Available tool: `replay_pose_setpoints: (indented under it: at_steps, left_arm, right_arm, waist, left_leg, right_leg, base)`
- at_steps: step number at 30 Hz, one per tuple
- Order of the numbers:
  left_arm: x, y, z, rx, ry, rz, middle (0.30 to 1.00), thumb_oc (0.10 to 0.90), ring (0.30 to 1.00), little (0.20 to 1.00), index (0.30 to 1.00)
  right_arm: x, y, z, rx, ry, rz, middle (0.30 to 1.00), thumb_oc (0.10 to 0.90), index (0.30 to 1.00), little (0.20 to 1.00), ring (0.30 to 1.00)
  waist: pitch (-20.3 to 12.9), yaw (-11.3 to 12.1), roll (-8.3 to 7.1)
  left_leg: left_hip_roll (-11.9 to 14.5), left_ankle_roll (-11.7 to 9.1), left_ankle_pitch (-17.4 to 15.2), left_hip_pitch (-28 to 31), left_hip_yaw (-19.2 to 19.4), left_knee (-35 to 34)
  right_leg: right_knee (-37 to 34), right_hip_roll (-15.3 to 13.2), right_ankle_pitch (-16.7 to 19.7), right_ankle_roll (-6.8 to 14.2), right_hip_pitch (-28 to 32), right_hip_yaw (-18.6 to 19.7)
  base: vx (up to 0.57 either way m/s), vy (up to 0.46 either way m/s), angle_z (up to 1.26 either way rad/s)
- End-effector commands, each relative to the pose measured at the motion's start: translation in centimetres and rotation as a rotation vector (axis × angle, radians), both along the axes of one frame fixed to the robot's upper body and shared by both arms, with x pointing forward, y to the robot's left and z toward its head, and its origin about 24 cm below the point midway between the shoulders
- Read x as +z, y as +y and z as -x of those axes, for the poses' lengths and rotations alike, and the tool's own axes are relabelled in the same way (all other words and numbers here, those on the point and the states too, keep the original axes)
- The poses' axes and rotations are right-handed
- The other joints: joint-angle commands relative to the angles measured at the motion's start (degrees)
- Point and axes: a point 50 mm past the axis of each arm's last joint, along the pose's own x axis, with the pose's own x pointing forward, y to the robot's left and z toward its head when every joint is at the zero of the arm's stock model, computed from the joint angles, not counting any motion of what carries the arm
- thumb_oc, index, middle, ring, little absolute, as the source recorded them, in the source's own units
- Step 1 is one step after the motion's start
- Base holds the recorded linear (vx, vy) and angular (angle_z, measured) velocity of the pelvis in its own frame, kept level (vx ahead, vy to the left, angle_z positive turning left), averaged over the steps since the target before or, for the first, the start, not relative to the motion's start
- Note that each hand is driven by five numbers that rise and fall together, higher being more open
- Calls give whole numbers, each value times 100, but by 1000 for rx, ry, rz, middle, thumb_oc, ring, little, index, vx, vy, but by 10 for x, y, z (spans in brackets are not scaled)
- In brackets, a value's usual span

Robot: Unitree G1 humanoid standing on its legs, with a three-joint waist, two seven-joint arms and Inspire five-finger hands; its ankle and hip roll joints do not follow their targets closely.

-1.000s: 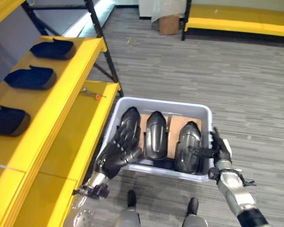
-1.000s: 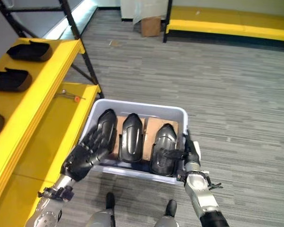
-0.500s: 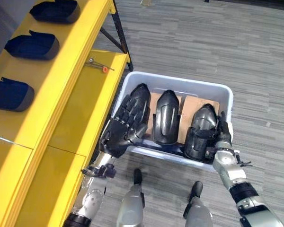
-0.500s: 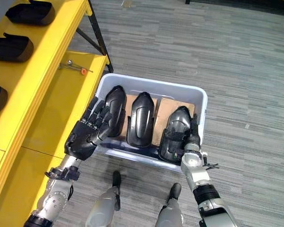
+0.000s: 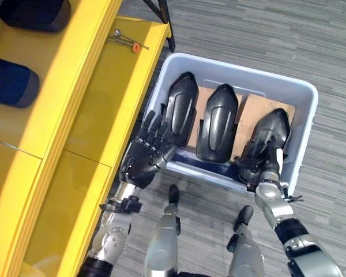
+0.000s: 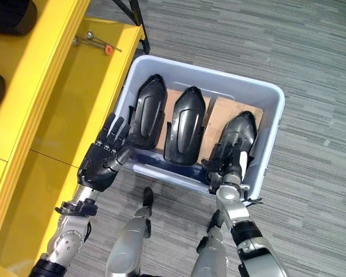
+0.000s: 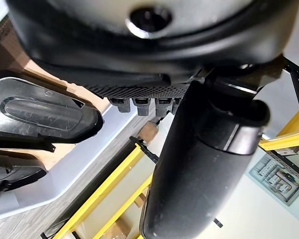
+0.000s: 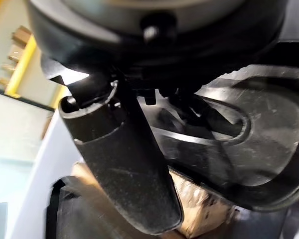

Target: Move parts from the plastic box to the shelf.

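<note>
Parts of glossy black moulded plastic, three long shell-like pieces, lie side by side in the pale blue-grey plastic box (image 5: 300, 138) on the grey floor, resting on brown cardboard (image 5: 203, 109). The left part (image 5: 180, 115), middle part (image 5: 217, 121) and right part (image 5: 269, 138) each run lengthwise from the near wall toward the far wall, narrow ends pointing away from the robot, the right one tilted slightly. The left hand (image 5: 144, 161) hovers at the box's near-left corner, fingers straight and spread, touching or just short of the left part. The right hand (image 6: 226, 164) is at the near end of the right part; whether its fingers grip cannot be told. This looks like the reach-and-grasp step. Next, a hand must close round one part, lift it clear, and swing left to the yellow metal shelf (image 5: 98, 104).
</note>
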Motion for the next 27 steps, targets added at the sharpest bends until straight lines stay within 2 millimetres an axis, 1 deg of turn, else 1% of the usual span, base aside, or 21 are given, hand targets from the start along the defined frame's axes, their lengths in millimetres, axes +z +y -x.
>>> replay_pose_setpoints:
  at_steps: [1,2,3,8,10,11,17,18,19,23,24,25,27]
  left_arm:
    - [44,-2,0,-4,-240,0,1000,900,1000,1000,1000]
    - [45,-4,-1,-13,-240,-14,1000,900,1000,1000,1000]
    - [44,-7,-2,-28,-228,-15,1000,900,1000,1000,1000]
    - [45,-13,-5,-62,-220,-26,1000,900,1000,1000,1000]
    - [45,-15,-5,-70,-213,-40,1000,900,1000,1000,1000]
    - [43,-16,-5,-76,-185,-59,1000,900,1000,1000,1000]
    - [45,-22,-4,-114,-187,-75,1000,900,1000,1000,1000]
    - [43,-22,-3,-119,-175,-76,1000,900,1000,1000,1000]
    - [44,-24,-3,-114,-172,-112,1000,900,1000,1000,1000]
    - [43,-24,-2,-125,-153,-108,1000,900,1000,1000,1000]
    - [43,-24,-2,-130,-151,-108,1000,900,1000,1000,1000]
    - [43,-24,0,-142,-151,-103,1000,900,1000,1000,1000]
    - [44,-24,2,-153,-157,-91,1000,900,1000,1000,1000]
  right_arm:
    - [27,-9,-16,-41,-79,-52,1000,900,1000,1000,1000]
    - [25,-14,-18,-63,-62,-73,1000,900,1000,1000,1000]
    - [24,-25,-20,-95,-50,-79,1000,900,1000,1000,1000]
    - [43,-38,-32,-120,-77,-70,1000,900,1000,1000,1000]
    - [53,-43,-37,-141,-94,-69,1000,900,1000,1000,1000]
    - [61,-48,-40,-146,-96,-33,1000,900,1000,1000,1000]
    - [83,-63,-46,-165,-116,20,1000,900,1000,1000,1000]
    - [87,-65,-47,-157,-119,36,1000,900,1000,1000,1000]
    - [101,-68,-51,-167,-142,71,1000,900,1000,1000,1000]
    - [121,-70,-54,-160,-198,115,1000,900,1000,1000,1000]
    - [127,-69,-55,-145,-221,136,1000,900,1000,1000,1000]
    - [140,-65,-58,-115,-268,180,1000,900,1000,1000,1000]
    - [148,-63,-59,-90,-298,193,1000,900,1000,1000,1000]
  waist:
    - [-105,25,-1]
    - [-105,48,21]
    - [-105,93,73]
    - [-105,205,194]
    - [-105,250,232]
    - [-105,288,260]
    - [-105,353,351]
    - [-105,365,362]
    - [-105,393,385]
    - [-105,413,405]
    - [-105,416,409]
    - [-105,416,413]
    - [-105,412,410]
  left_leg:
    - [-294,341,-679,-213,429,375]
    - [-300,346,-692,-299,404,431]
    - [-309,356,-726,-432,372,533]
    - [-348,385,-724,-750,294,675]
    - [-373,400,-727,-882,276,722]
    - [-390,405,-720,-979,264,748]
    - [-392,440,-740,-1311,204,968]
    - [-416,410,-884,-1264,169,1046]
    - [-430,418,-908,-1359,152,1134]
    - [-434,428,-924,-1483,117,1234]
    - [-436,434,-934,-1504,109,1259]
    - [-425,445,-956,-1541,98,1318]
    - [-420,448,-966,-1544,97,1340]
  right_leg:
    - [968,183,-761,-407,-592,236]
    - [1063,183,-796,-425,-682,229]
    - [1280,174,-893,-452,-842,230]
    - [1665,160,-1021,-507,-1233,214]
    - [1794,156,-1066,-520,-1394,208]
    - [1873,151,-1089,-526,-1506,184]
    - [2309,106,-1202,-571,-1937,208]
    - [2440,91,-1357,-528,-1925,276]
    - [2564,78,-1401,-539,-2037,286]
    - [2687,92,-1428,-557,-2175,297]
    - [2717,96,-1438,-562,-2201,298]
    - [2790,97,-1456,-575,-2256,314]
    - [2812,97,-1462,-575,-2265,319]
  base:
    - [-12,-23,7]
    - [-3,-33,11]
    - [-8,-29,12]
    - [-11,-25,10]
    - [-17,-43,9]
    - [-17,-37,10]
    - [5,-17,6]
    - [81,-49,8]
    - [78,-47,10]
    - [4,-22,3]
    - [11,-39,-4]
    - [12,-35,-5]
    - [7,-18,-2]
